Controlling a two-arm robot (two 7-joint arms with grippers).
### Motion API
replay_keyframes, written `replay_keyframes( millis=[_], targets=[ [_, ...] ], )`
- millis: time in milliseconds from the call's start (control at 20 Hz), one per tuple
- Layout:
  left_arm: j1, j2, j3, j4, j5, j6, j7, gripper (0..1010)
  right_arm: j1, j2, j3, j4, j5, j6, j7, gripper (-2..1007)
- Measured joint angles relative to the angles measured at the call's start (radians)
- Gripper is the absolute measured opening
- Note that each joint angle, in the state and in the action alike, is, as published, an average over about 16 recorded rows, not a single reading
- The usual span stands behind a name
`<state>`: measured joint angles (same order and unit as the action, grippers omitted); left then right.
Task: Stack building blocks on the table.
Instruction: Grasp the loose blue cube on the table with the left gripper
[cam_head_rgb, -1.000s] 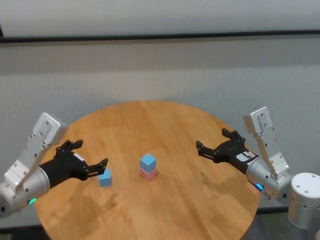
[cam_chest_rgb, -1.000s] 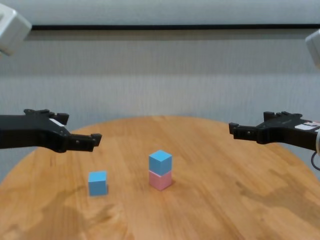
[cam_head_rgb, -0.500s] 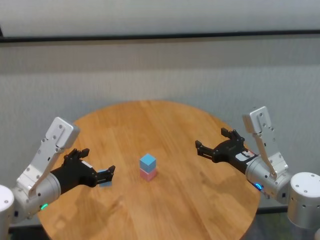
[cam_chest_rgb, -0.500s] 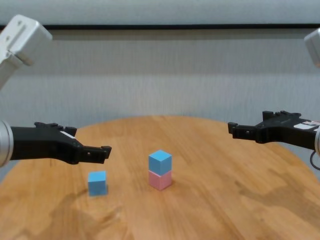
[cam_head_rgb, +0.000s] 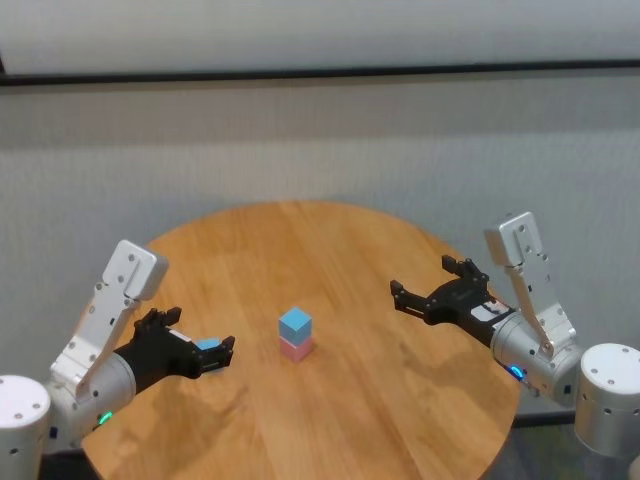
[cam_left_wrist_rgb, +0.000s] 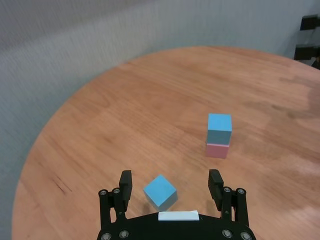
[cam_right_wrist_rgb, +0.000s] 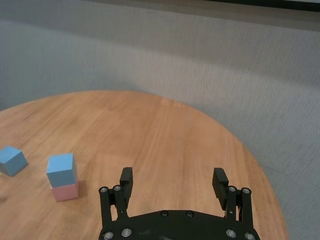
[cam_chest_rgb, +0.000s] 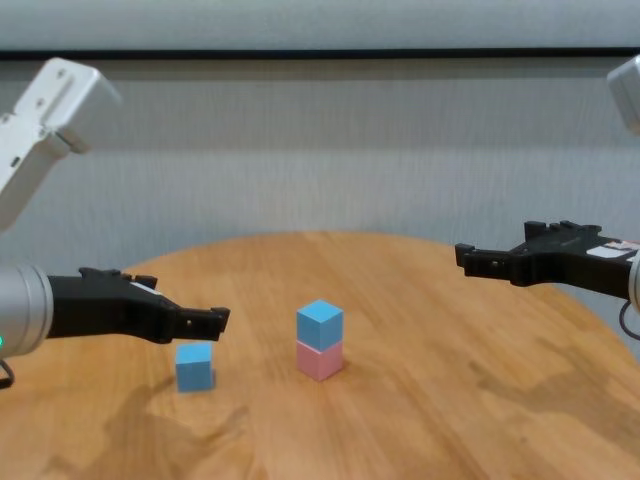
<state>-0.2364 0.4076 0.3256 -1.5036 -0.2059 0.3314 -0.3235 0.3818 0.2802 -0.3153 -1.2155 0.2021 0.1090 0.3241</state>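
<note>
chest view is showing the left gripper (cam_chest_rgb: 205, 318) hanging just above the loose light blue cube (cam_chest_rgb: 195, 366) with its fingers spread wide and gripping nothing. that cube is sitting on the table (cam_chest_rgb: 420, 420), left of the stack. farther in, another light blue cube (cam_chest_rgb: 320, 324) is resting on the pink cube (cam_chest_rgb: 320, 360). the right gripper (cam_chest_rgb: 470, 258) is hovering well right, fingers released.

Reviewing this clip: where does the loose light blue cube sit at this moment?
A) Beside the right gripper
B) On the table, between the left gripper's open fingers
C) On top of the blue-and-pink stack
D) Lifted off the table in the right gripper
B: the left wrist view shows the loose blue cube resting on the table between the open fingers of the left gripper, apart from the two-cube stack.
</note>
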Motion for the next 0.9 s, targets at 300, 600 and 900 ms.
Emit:
replay_keyframes(
  millis=[300, 600, 900],
  targets=[
    [-0.008, -0.032, -0.002, 0.035, 0.016, 0.014, 0.012, 1002, 0.0, 0.0, -0.001, 0.0, 0.0, 0.0, 0.0, 1000],
    [-0.026, -0.059, -0.004, 0.08, 0.03, 0.017, 0.015, 1002, 0.001, 0.0, -0.001, 0.001, 0.0, 0.0, 0.0, 1000],
    [-0.043, -0.083, -0.006, 0.124, 0.039, 0.016, 0.015, 1002, 0.001, 0.0, -0.001, 0.001, 0.0, 0.0, 0.0, 1000]
  ],
)
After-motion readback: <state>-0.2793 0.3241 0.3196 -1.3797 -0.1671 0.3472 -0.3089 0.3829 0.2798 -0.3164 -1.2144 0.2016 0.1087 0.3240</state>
